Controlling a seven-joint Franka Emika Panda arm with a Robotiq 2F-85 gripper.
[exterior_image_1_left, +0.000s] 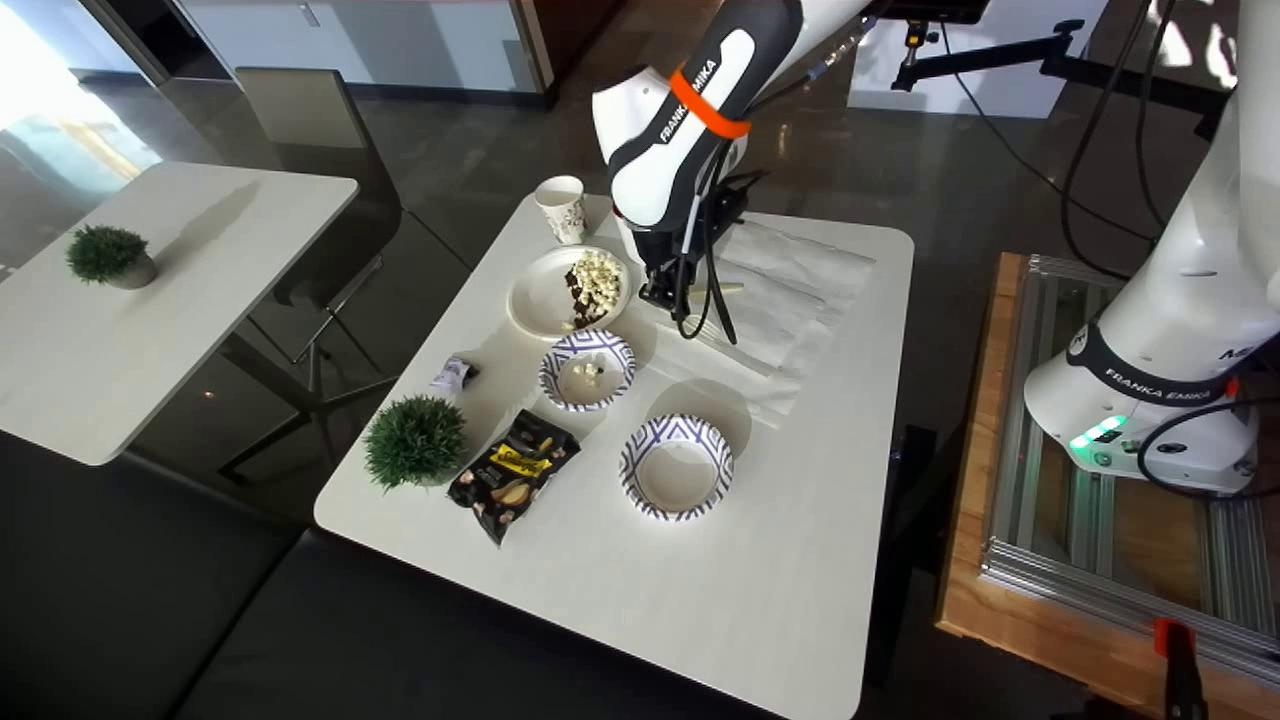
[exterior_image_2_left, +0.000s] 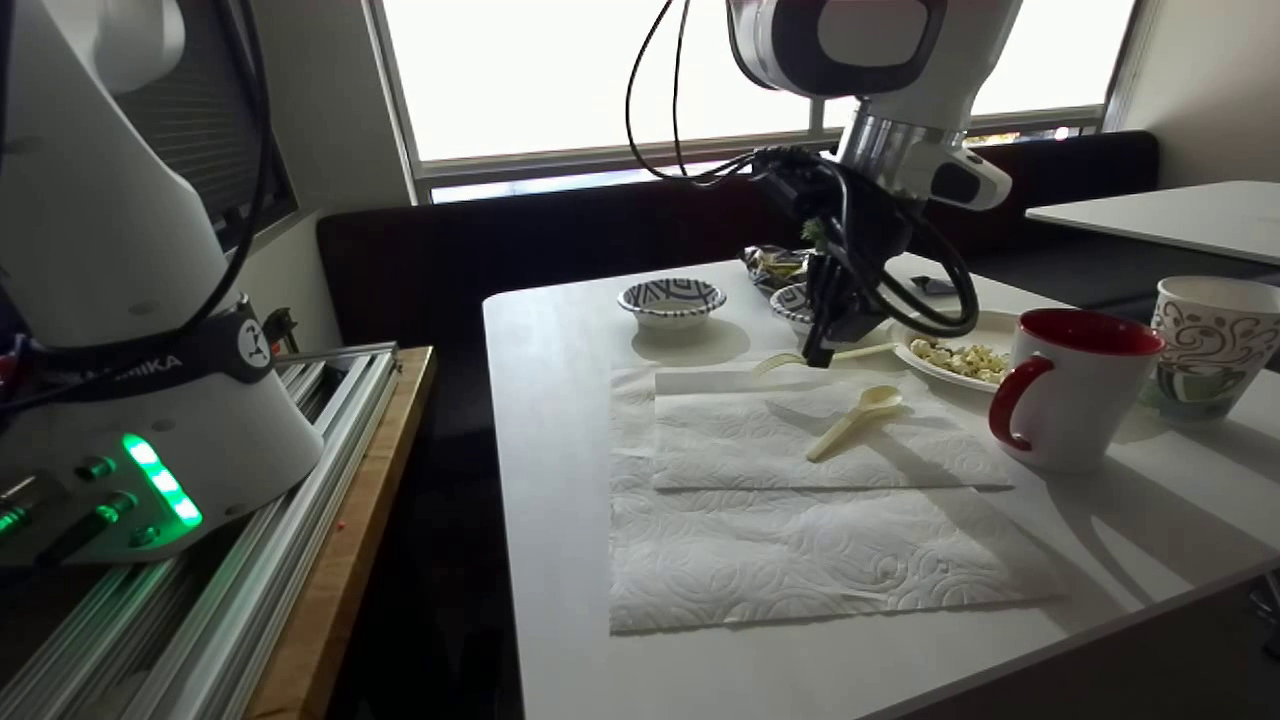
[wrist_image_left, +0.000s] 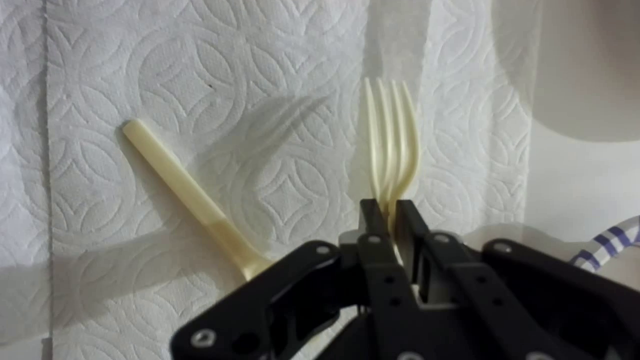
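My gripper is shut on a cream plastic fork, gripping it at the neck below the tines. The fork's handle is mostly hidden by the fingers in the wrist view. Its shadow falls apart from it, so it is above the surface. In an exterior view the gripper points down with the fork roughly level, over the far edge of the white paper towels. A cream spoon lies on the towels beside it; its handle shows in the wrist view, its bowl hidden by the gripper.
A plate holds popcorn and dark bits. A patterned bowl with some popcorn and an empty one stand nearby. A red-white mug and paper cup stand close by. A black snack bag and plant are opposite.
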